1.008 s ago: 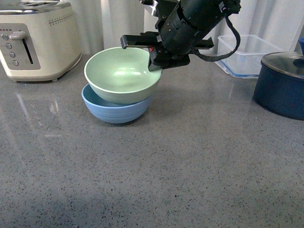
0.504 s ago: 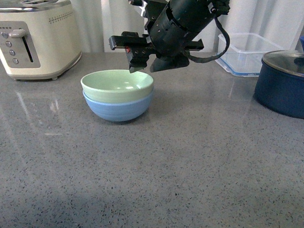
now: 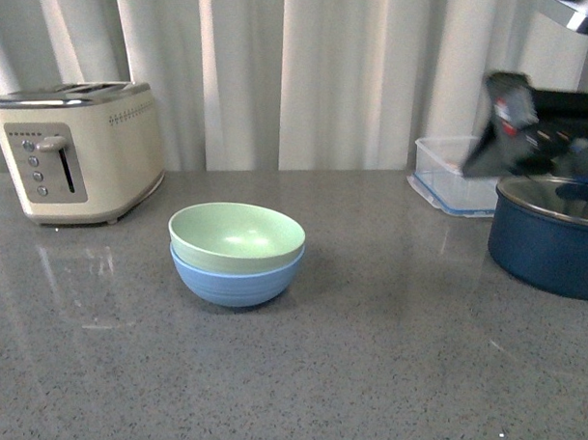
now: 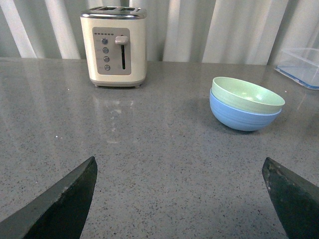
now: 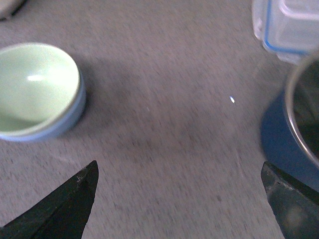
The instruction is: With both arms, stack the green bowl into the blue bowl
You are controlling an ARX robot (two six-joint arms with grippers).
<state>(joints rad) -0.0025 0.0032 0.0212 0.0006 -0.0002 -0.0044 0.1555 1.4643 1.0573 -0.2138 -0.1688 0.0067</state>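
Note:
The green bowl [image 3: 237, 236] sits nested upright inside the blue bowl [image 3: 236, 285] on the grey counter, left of centre. Nothing touches either bowl. My right arm [image 3: 542, 124] is blurred at the far right, above the navy pot and well away from the bowls. In the right wrist view my right gripper [image 5: 179, 163] is open over bare counter, with the green bowl [image 5: 35, 84] and blue bowl [image 5: 75, 112] off to one side. My left gripper [image 4: 179, 159] is open with nothing between its fingers, the green bowl [image 4: 247, 94] and blue bowl [image 4: 239, 117] standing some way beyond it.
A cream toaster [image 3: 79, 150] stands at the back left. A dark navy lidded pot [image 3: 551, 240] sits at the right edge, with a clear plastic container [image 3: 447, 176] behind it. White curtains close off the back of the counter.
My right gripper let go of the green bowl, which settled into the blue bowl. The right arm then pulled back to the far right, above the pot.

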